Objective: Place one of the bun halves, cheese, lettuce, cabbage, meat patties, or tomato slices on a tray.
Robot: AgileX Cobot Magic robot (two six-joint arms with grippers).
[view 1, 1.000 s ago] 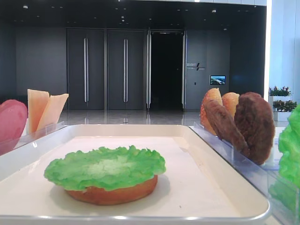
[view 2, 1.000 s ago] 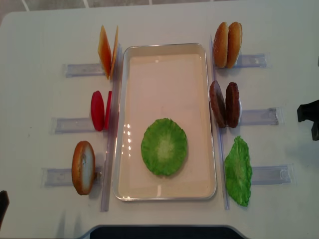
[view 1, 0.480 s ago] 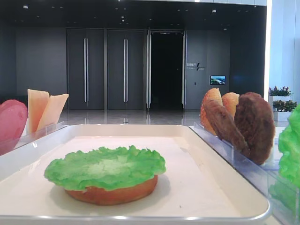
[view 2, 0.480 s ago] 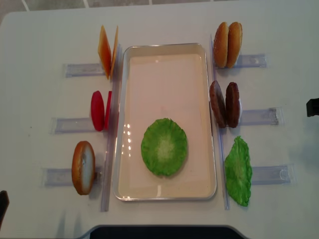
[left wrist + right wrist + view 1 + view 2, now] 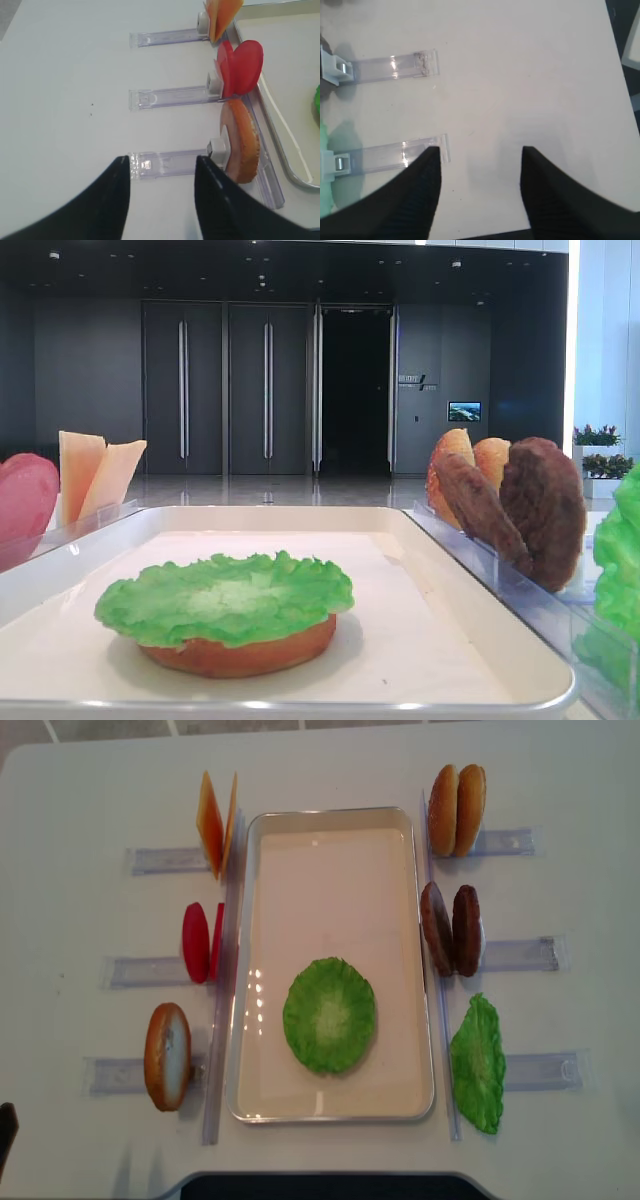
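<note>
On the tray (image 5: 340,818) lies a bun half (image 5: 240,656) with a green lettuce (image 5: 329,1014) leaf on top. Racks beside the tray hold cheese (image 5: 217,823), tomato slices (image 5: 200,942) and a bun half (image 5: 167,1056) on the left. On the right they hold two bun halves (image 5: 457,810), meat patties (image 5: 451,930) and another lettuce leaf (image 5: 477,1065). No cabbage is in view. My left gripper (image 5: 162,158) is open and empty over the rack end left of the bun half (image 5: 240,145). My right gripper (image 5: 480,148) is open and empty above bare table.
Clear plastic racks (image 5: 395,65) lie left of my right gripper, with the table's edge (image 5: 620,55) to its right. In the overhead view only a dark bit of the left arm (image 5: 5,1125) shows at the bottom left edge.
My right gripper has drawn back off the right edge of the overhead view. The food and the tray have not moved.
</note>
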